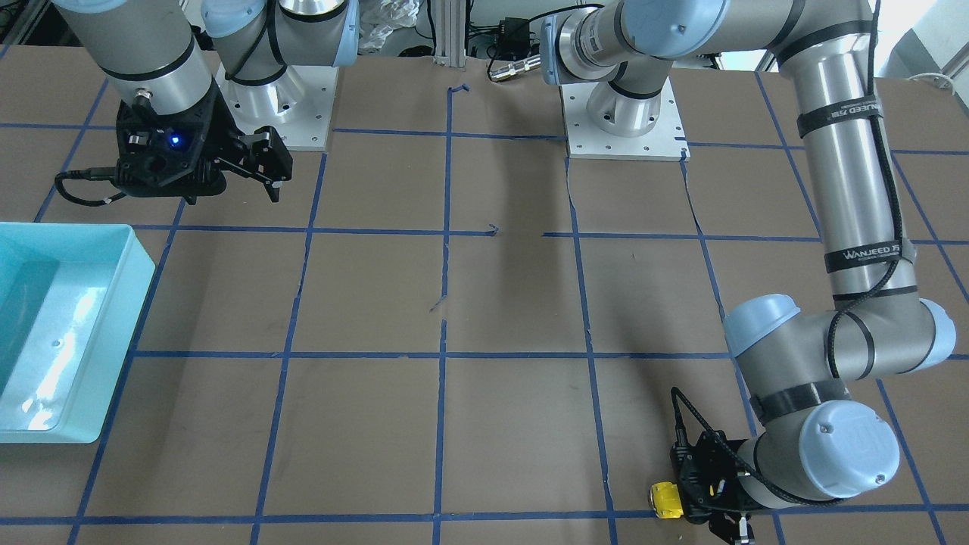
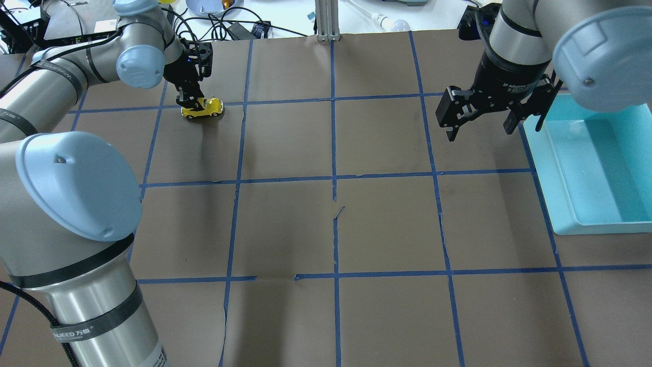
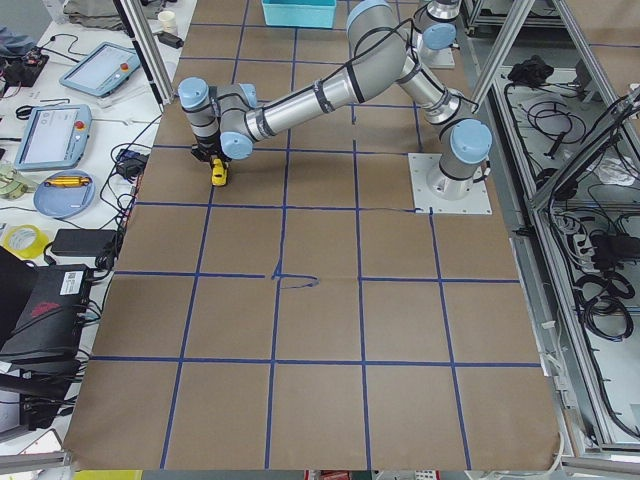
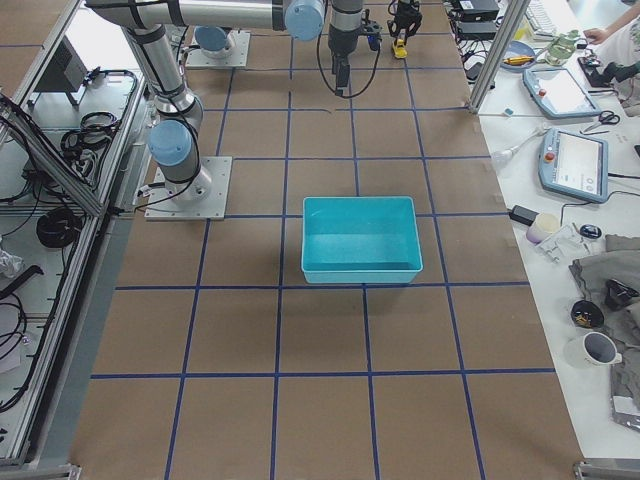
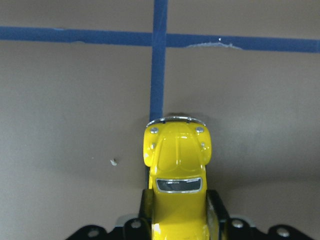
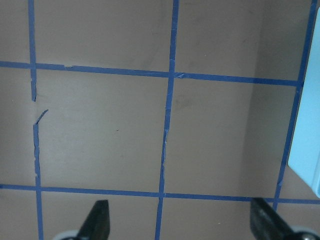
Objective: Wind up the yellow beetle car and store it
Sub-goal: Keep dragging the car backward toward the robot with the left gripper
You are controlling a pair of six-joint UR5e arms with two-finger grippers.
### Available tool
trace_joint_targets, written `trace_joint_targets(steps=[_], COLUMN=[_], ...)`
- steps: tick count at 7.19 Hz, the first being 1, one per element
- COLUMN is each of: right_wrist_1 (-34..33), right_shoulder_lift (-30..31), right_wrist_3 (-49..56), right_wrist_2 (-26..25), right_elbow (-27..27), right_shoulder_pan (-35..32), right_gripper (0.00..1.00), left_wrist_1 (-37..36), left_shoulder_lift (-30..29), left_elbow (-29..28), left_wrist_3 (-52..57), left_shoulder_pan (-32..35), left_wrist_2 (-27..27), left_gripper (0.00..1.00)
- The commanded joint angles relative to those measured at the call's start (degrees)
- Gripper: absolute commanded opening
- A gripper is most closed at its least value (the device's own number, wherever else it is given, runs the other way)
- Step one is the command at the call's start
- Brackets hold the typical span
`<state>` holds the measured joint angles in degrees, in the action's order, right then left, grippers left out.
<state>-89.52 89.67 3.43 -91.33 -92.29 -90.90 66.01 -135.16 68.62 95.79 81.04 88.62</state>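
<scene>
The yellow beetle car (image 2: 205, 108) stands on its wheels on the brown table at the far left, next to a blue tape line. My left gripper (image 2: 192, 102) comes down on its rear end and is shut on it. In the left wrist view the yellow beetle car (image 5: 177, 165) sits between the fingers with its nose pointing away. It also shows in the front-facing view (image 1: 666, 499) beside the left gripper (image 1: 711, 518). My right gripper (image 2: 479, 125) is open and empty, hanging above the table beside the teal bin (image 2: 547, 173).
The teal bin (image 1: 113, 341) is open-topped and empty at the table's right end; its edge shows in the right wrist view (image 6: 307, 145). Blue tape lines grid the brown table cover. Cables and clutter lie beyond the far edge behind the car.
</scene>
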Motion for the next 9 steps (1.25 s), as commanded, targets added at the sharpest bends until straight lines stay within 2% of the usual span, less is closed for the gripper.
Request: trace_joint_targets(steps=[1, 9], right_wrist_1=[-0.47, -0.56], right_shoulder_lift=[0.07, -0.11], right_wrist_3=[-0.17, 0.35], right_wrist_2=[0.01, 0.1], right_elbow=[0.09, -0.26], right_shoulder_pan=[-0.68, -1.21], right_gripper=[1.0, 1.0], left_wrist_1=[0.0, 0.0], left_shoulder_lift=[-0.02, -0.01], left_elbow=[-0.06, 0.03], left_wrist_3=[0.63, 4.58], left_shoulder_pan=[-0.27, -1.85], left_wrist_2=[-0.11, -0.11], left_gripper=[0.0, 0.0])
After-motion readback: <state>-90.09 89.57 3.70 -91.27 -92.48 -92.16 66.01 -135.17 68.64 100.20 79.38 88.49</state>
